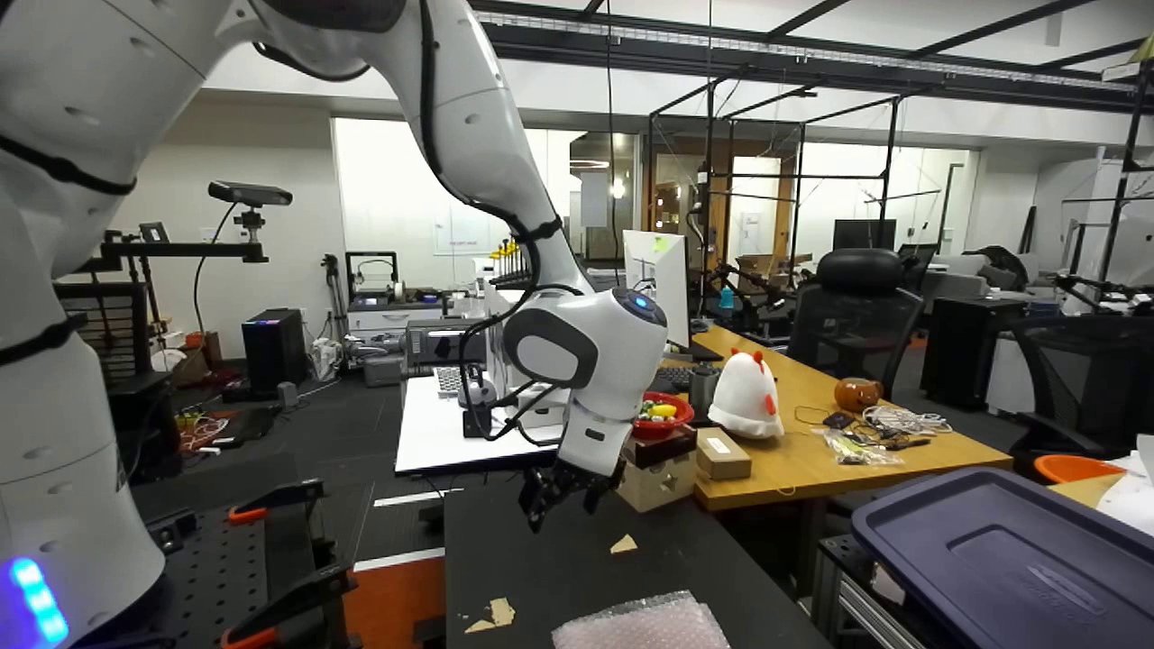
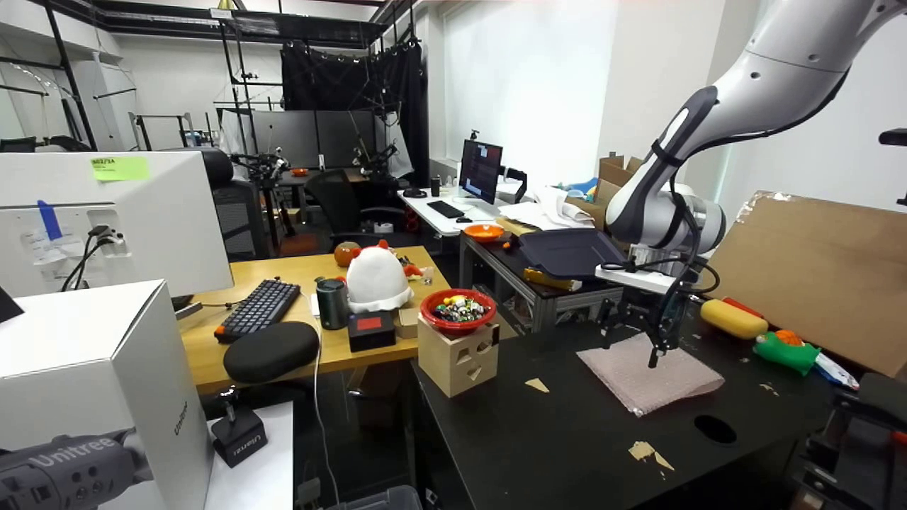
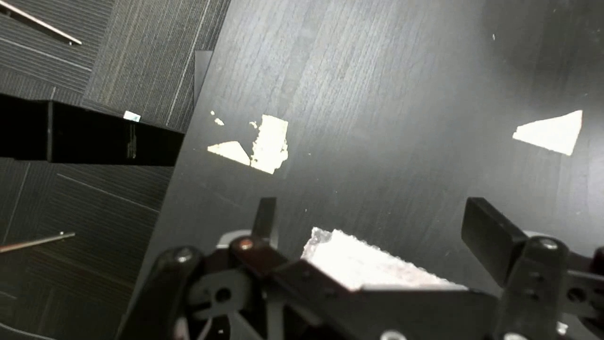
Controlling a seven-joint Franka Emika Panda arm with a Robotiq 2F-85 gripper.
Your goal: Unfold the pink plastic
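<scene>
As the white-and-grey jointed robot arm arches over the black wood-grained table, its black two-fingered gripper hangs pointing downward above the surface, and look at that gap: the jaws stand wide apart. Down on the tabletop lies the pale dusty-pink, crinkly plastic sheet, roughly rectangular and flat; how many layers it has, I cannot tell. Over to the wrist view, and a stretch of it shows at six o'clock, between the jaws as the camera sees it, partly hidden by the gripper's own linkage. Now take the sheet as the centre of the dial in an exterior view: at nine o'clock stands a pale wooden box with shaped cut-outs, bearing a round red bowl with small multicoloured pieces inside. On that same bearing but closer in, there's a tan triangular scrap, with a ragged tan scrap down at six. Two o'clock brings a yellow rounded oblong object, and at three, near it, sits a bright green soft-looking object. Up at eleven, well apart from the sheet, lies a dark purple-blue plastic lid.
</scene>
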